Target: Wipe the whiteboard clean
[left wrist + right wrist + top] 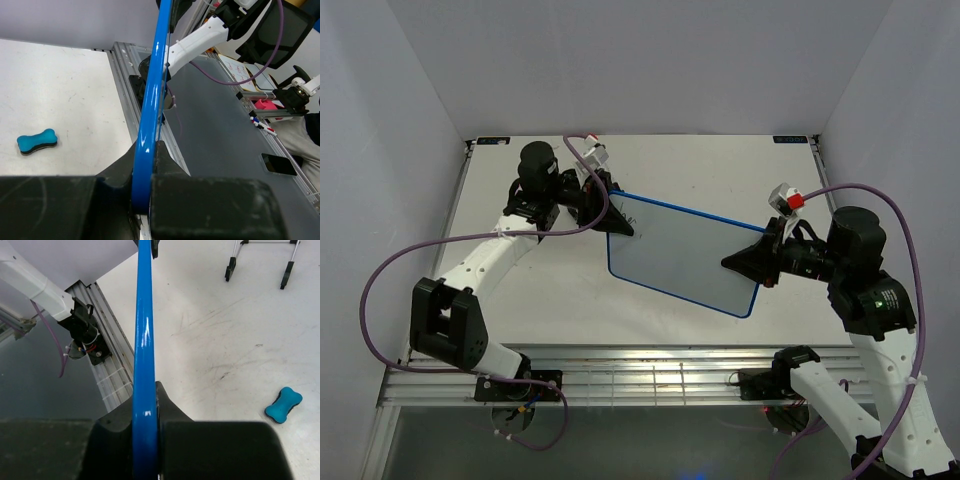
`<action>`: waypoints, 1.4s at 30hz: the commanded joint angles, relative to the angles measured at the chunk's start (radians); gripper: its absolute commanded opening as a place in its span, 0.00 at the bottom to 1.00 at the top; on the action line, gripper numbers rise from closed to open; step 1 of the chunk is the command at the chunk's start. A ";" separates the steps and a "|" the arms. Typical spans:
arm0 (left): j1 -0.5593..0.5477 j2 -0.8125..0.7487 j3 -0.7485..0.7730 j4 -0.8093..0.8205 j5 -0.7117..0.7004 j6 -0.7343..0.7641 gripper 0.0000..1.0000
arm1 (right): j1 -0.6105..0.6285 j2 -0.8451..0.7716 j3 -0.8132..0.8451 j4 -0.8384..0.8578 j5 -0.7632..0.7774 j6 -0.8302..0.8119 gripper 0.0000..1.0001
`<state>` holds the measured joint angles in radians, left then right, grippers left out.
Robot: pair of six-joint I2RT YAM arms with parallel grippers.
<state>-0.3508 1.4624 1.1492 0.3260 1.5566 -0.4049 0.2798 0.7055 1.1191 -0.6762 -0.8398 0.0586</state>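
Observation:
The whiteboard (685, 255), white with a thin blue frame and some scribble near my left gripper, is held off the table between both arms. My left gripper (610, 215) is shut on its far-left edge and my right gripper (738, 262) on its right edge. In the left wrist view the blue frame (152, 90) runs edge-on through the closed left gripper (145, 150). The right wrist view shows the frame (144, 325) clamped the same way in the right gripper (146, 390). A blue bone-shaped eraser (37, 141) lies on the table below, and it also shows in the right wrist view (283, 405).
A thin wire stand with black feet (260, 257) stands on the table behind the board. An aluminium rail (650, 375) runs along the near table edge. White walls close the left, right and back sides.

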 commanded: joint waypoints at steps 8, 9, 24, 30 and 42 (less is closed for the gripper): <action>0.047 0.225 0.136 -0.016 0.010 -0.048 0.00 | 0.019 -0.064 0.130 0.075 -0.077 0.033 0.08; 0.047 0.234 0.145 -0.016 0.008 -0.054 0.12 | 0.019 -0.061 0.140 0.076 -0.079 0.040 0.08; 0.113 0.168 0.146 -0.016 -0.433 -0.121 0.98 | 0.019 -0.009 0.113 0.049 0.474 0.092 0.08; 0.124 0.056 0.017 -0.030 -0.800 -0.158 0.98 | 0.019 -0.024 0.130 0.009 0.780 0.116 0.08; -0.419 0.209 0.053 -0.364 -1.521 -0.176 0.98 | 0.019 -0.015 0.169 -0.003 1.048 0.090 0.08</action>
<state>-0.6594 1.6096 1.1389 0.1116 0.2955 -0.5373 0.2974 0.6964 1.2079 -0.7753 0.0692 0.1543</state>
